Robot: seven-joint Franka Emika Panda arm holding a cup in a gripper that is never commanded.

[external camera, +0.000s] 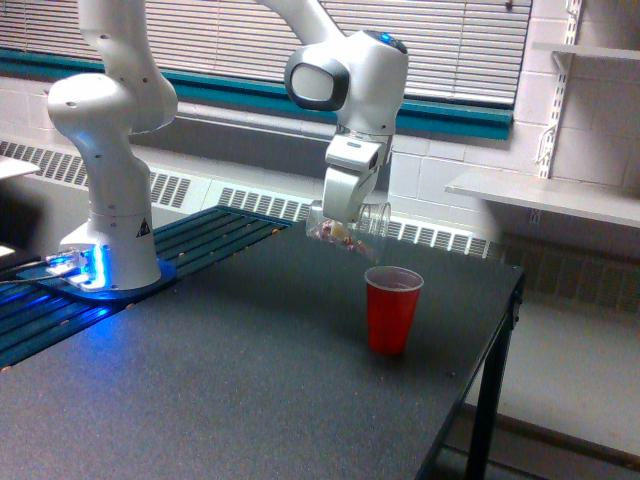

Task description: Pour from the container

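The arm rises from its base at the frame's left and arches over to the centre, wrist pointing sideways. Its gripper [343, 222] has its jaws closed around the jar [349, 228], which lies tipped on its side, mouth toward the right, above and just left of the red cup [391, 309] on the table [200, 390].

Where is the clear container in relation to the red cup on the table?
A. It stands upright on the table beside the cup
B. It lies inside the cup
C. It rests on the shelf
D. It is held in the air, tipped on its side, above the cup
D: the gripper holds the container tipped sideways in the air, its mouth toward the red cup below it.
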